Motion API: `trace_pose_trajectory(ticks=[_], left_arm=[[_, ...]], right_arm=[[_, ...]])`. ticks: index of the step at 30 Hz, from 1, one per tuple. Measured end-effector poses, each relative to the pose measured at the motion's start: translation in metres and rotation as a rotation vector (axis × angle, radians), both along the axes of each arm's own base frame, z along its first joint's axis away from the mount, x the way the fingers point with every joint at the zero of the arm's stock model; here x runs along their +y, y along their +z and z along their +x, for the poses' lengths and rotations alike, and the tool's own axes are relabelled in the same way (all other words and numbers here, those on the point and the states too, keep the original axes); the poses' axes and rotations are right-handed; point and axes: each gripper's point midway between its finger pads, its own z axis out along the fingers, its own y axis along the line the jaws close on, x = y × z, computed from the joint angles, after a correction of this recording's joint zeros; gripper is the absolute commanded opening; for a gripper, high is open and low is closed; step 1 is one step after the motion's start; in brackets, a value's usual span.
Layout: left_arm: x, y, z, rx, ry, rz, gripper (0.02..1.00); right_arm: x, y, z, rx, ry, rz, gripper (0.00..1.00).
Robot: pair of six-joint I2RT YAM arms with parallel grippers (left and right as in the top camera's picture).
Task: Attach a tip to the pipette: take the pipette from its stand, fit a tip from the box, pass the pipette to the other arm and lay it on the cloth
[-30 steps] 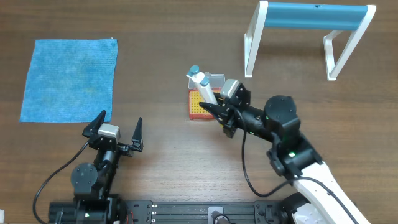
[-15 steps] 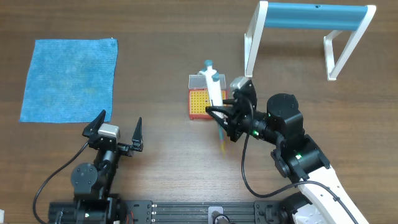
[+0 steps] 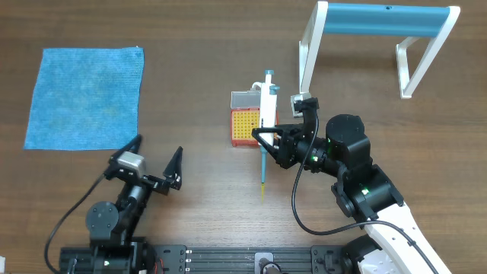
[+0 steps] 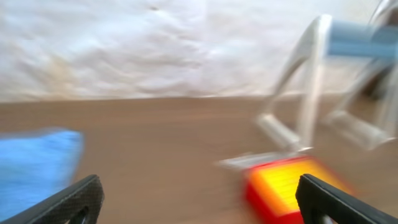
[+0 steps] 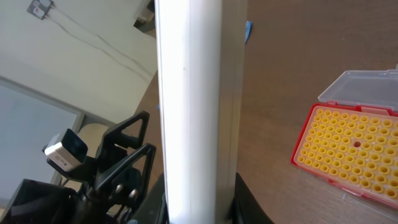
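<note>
Far left, blue cloth (image 3: 85, 99), flat on the table. Near left, left gripper (image 3: 158, 146), fingers spread wide, holding nothing. Centre, tip box (image 3: 245, 125), lid open. Beside it, pipette (image 3: 267, 103), lifted and clamped in the right gripper (image 3: 268, 138), well apart from the stand (image 3: 380, 21) far right. Probably tip fitted, handover next: calls for bringing the body between those spread fingers. From above, slim shaft and yellowish end; from the right wrist, white body close up, left gripper beyond.
</note>
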Motion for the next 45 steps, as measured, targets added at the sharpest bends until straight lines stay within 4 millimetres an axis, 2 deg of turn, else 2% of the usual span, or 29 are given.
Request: trace_pose_trajectory(ticks=[4,6,11,14,17,21,24,27,30,33,34,36,38,40,42,45], left_arm=[[-0.025,-0.005,-0.012,0.271,-0.144,-0.542,0.998],[-0.032,-0.007,-0.016,0.383,-0.177,-0.716,0.996],[-0.038,-0.005,-0.020,0.525,-0.204,-0.970,0.996],[-0.037,0.013,-0.019,0.481,-0.235,-1.028,1.000],[-0.037,0.023,-0.019,0.455,-0.256,-1.053,0.989],[-0.042,0.014,-0.014,0.535,-0.258,-1.073,0.956],[-0.050,0.020,-0.009,0.603,-0.292,-1.056,0.956],[-0.063,0.044,0.000,0.662,-0.375,-0.985,0.908],[-0.076,0.067,0.014,0.705,-0.470,-0.903,0.904],[-0.096,0.083,0.028,0.751,-0.596,-0.809,0.886],[-0.111,0.088,0.034,0.782,-0.675,-0.762,0.879],[-0.129,0.090,0.039,0.795,-0.753,-0.712,0.879],[-0.158,0.096,0.047,0.797,-0.859,-0.648,0.879],[-0.184,0.098,0.052,0.801,-0.942,-0.600,0.879],[-0.201,0.099,0.058,0.800,-0.997,-0.570,0.879],[-0.217,0.095,0.065,0.808,-1.032,-0.550,0.879]], right_arm=[[0.000,0.000,0.000,0.007,-0.004,0.004,0.084],[0.000,0.000,0.000,0.008,-0.004,0.004,0.080],[0.000,0.000,0.000,0.008,-0.003,0.005,0.080],[0.001,0.001,-0.002,0.010,0.009,0.009,0.080],[0.003,0.002,-0.005,0.016,0.031,0.018,0.080],[0.005,0.002,-0.008,0.020,0.049,0.025,0.082],[0.005,0.002,-0.009,0.020,0.052,0.026,0.080],[0.005,0.002,-0.009,0.021,0.052,0.026,0.080],[0.006,0.002,-0.009,0.021,0.055,0.027,0.080],[0.006,0.002,-0.010,0.023,0.059,0.028,0.077],[0.006,0.002,-0.009,0.022,0.060,0.028,0.080],[0.006,0.002,-0.010,0.023,0.060,0.028,0.080],[0.007,0.003,-0.011,0.023,0.067,0.031,0.080],[0.008,0.004,-0.012,0.024,0.078,0.036,0.082],[0.009,0.005,-0.015,0.023,0.095,0.045,0.082],[0.012,0.008,-0.019,0.022,0.123,0.058,0.080]])
